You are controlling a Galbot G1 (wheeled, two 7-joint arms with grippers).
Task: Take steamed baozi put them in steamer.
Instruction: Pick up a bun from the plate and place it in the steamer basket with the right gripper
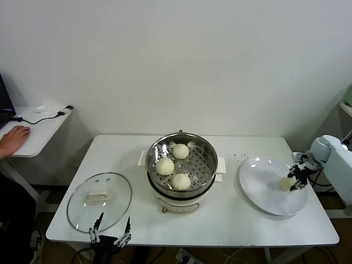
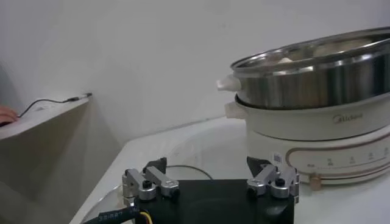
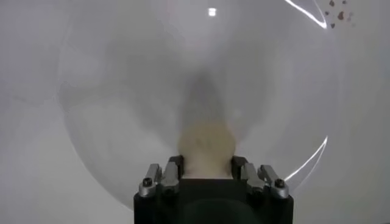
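On plate (image 1: 264, 192), right gripper (image 1: 295, 177) gripping baozi (image 1: 287, 183)

steamer pot (image 1: 181, 159): polished steel, shiny like a mirror; the tray inside is metal with many small holes.
steamer base (image 2: 317, 137): white plastic, smooth, a little glossy.
buns (image 1: 165, 166): cream-white dough, smooth and matt.
lid (image 1: 99, 201): clear glass, glossy, with a white plastic handle.
plate (image 1: 264, 190): white, smooth, glossy with bright reflections.
desk (image 1: 247, 220): white top, smooth, matt.
left hand (image 2: 210, 182): black matt body, grey metal finger parts.
right hand (image 3: 207, 176): the same black and grey metal.
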